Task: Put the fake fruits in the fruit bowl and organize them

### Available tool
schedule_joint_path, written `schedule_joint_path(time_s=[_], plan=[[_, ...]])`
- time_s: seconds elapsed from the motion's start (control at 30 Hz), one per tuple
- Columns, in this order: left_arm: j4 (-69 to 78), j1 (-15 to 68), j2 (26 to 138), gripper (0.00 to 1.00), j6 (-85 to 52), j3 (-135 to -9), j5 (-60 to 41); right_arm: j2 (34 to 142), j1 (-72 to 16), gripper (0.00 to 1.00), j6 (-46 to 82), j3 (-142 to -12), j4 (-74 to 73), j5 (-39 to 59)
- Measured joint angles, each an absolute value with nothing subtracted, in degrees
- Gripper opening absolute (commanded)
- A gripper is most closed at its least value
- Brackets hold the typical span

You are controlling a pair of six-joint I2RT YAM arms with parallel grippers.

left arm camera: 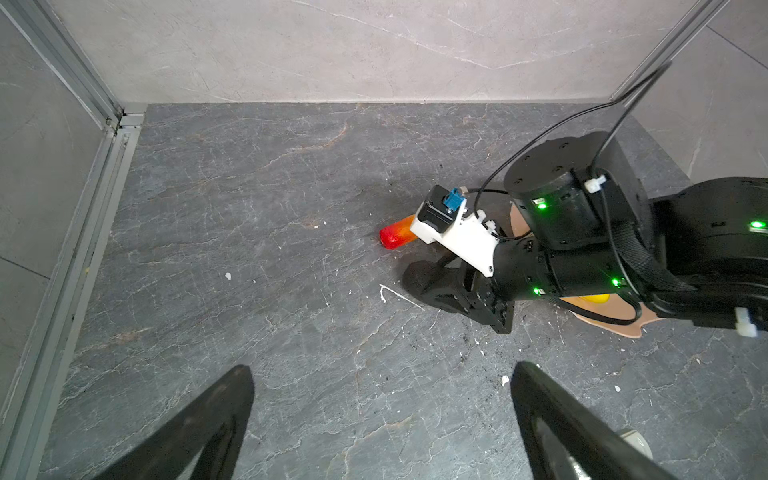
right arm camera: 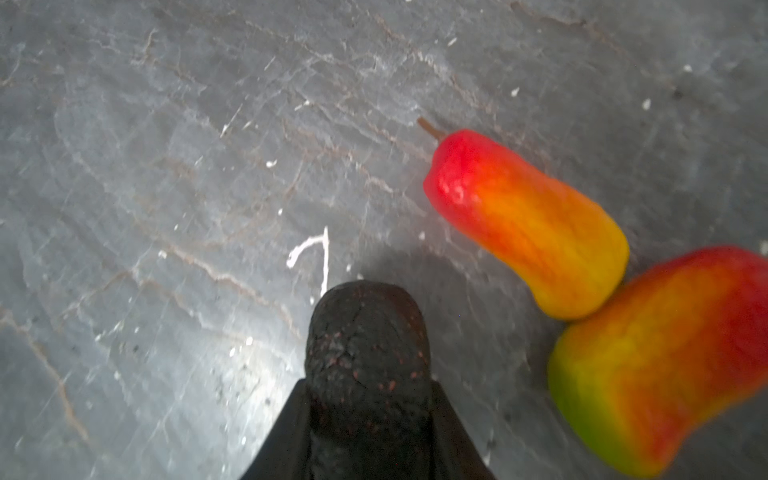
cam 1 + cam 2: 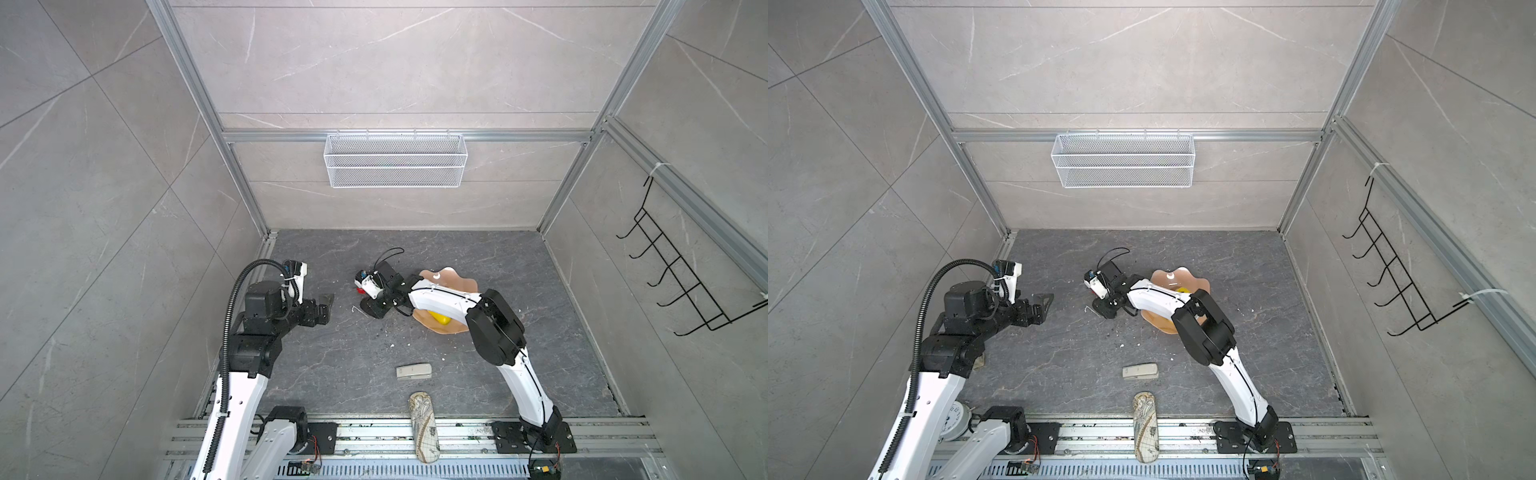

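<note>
My right gripper (image 2: 368,390) is shut on a black-brown oval fruit (image 2: 368,340), low over the dark floor, with a jaw on each side of it. Two red-orange-yellow fruits (image 2: 528,224) (image 2: 665,357) lie touching each other just beside it; one shows as a red tip (image 1: 395,237) (image 3: 360,291) past the right wrist. The pale pink fruit bowl (image 3: 446,277) (image 3: 1185,275) sits under the right forearm with a yellow fruit (image 3: 440,318) (image 3: 1181,289) in it. My left gripper (image 1: 382,370) (image 3: 328,305) hovers open and empty to the left.
A beige stapler-like block (image 3: 413,370) and a map-patterned oblong case (image 3: 424,428) lie near the front rail. A white wire-mesh basket (image 3: 395,160) hangs on the back wall and a black hook rack (image 3: 681,270) on the right wall. White specks dot the floor.
</note>
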State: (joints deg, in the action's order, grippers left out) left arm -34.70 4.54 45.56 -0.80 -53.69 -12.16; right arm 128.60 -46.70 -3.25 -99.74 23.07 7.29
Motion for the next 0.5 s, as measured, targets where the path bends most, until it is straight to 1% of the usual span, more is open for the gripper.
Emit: schedule_joint_path(time_s=[0.13,0.27,0.37,0.5], plan=[[-34.70,4.54,45.56,1.00,-0.80,-53.69,-12.14,120.38,-46.37,0.07,-2.96,-92.44,22.48,6.74],[-34.70,4.54,45.56,1.00,-0.80,-53.67,-12.14,107.83,-44.29,0.00,-0.78,-83.57,20.18,5.67],[-34.70,4.54,45.56,1.00,-0.78,-53.63,-12.16,98.48,-40.91,0.00,2.00,-77.36,18.31,3.11],[-34.70,4.54,45.56,1.00,-0.80,-53.56,-12.16,90.08,-35.90,0.00,6.31,-70.65,17.26,-1.69]])
